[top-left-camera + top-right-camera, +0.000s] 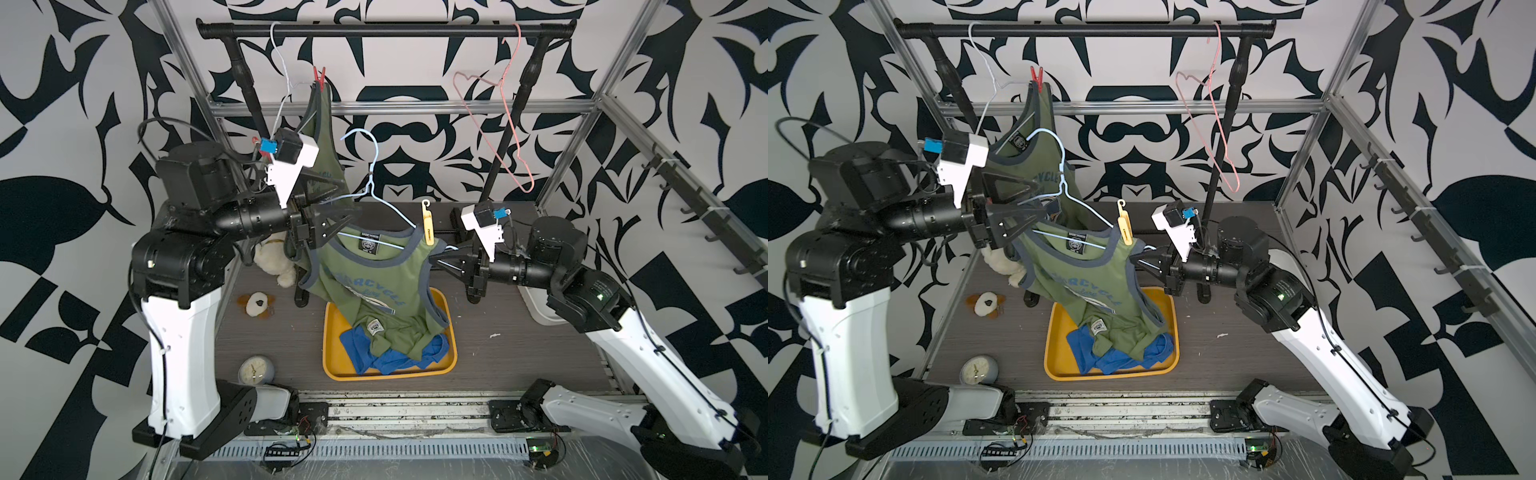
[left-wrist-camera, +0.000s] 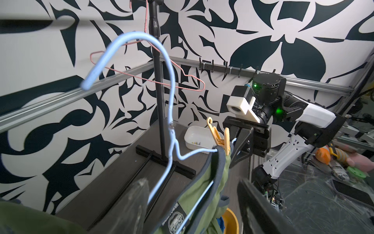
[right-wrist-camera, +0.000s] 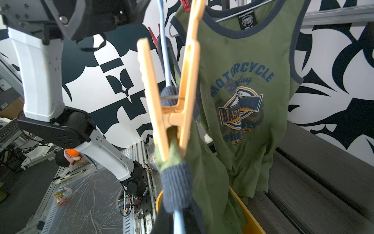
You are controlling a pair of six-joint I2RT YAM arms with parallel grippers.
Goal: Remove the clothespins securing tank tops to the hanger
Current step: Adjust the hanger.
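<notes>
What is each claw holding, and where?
The right claw is shut on the light-blue wire hanger at its shoulder end beside the yellow plastic clothespin; the left claw is open, gripping nothing.

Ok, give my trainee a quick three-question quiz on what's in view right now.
1. True or false: the pink hanger on the rail carries a shirt.
2. What colour is the clothespin on the blue hanger? A red, B yellow, C grey.
3. Fill in: the blue shirt lies in the ____.
Key: 1 false; 2 B; 3 tray.
</notes>
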